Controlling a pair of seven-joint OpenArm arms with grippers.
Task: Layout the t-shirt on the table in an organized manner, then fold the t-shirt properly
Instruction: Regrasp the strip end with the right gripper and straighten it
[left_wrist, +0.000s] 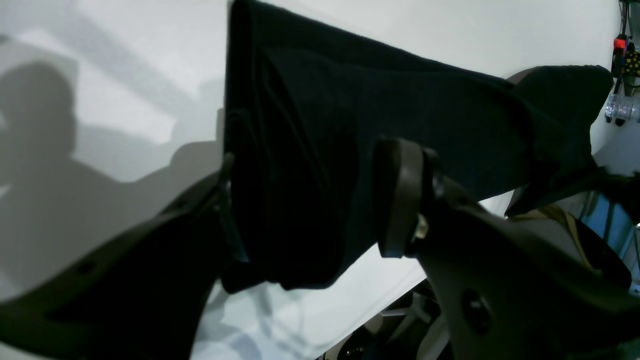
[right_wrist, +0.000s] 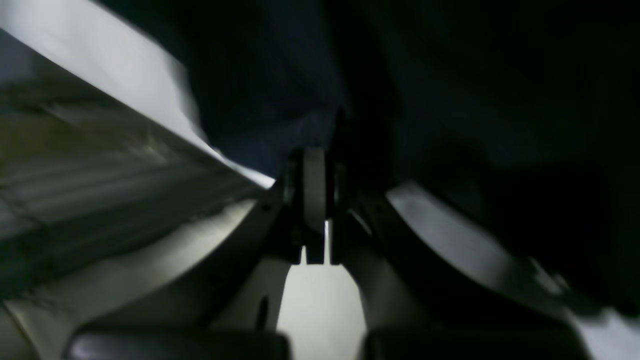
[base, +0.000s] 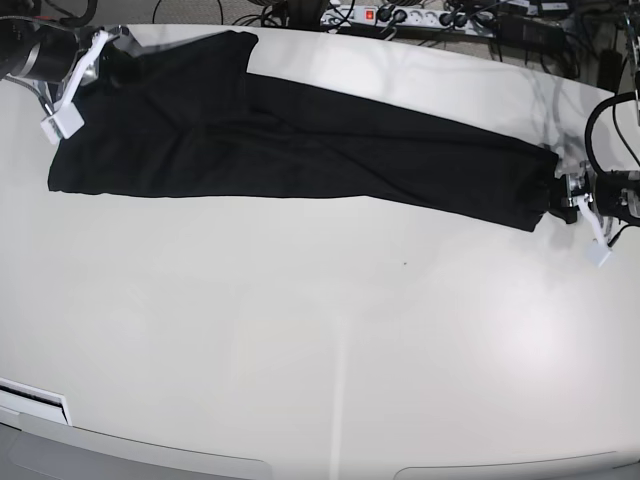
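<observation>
In front of me the table (base: 320, 350) is bare and wide, so my grippers can pass over all the near half with nothing in the way. Across the far half the t-shirt (base: 290, 145) lies as one long dark band from side to side and blocks the way there. Behind it, along the far edge, cables and a power strip (base: 400, 17) leave little room.

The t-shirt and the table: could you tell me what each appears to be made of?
The t-shirt looks like soft, matte black knit fabric, probably cotton or a blend: it drapes and creases in long folds and shows a slightly fuzzy edge in the left wrist view. The table looks like a hard, smooth off-white laminate or painted board with a glossy finish, since it carries soft reflections and shadows.
</observation>
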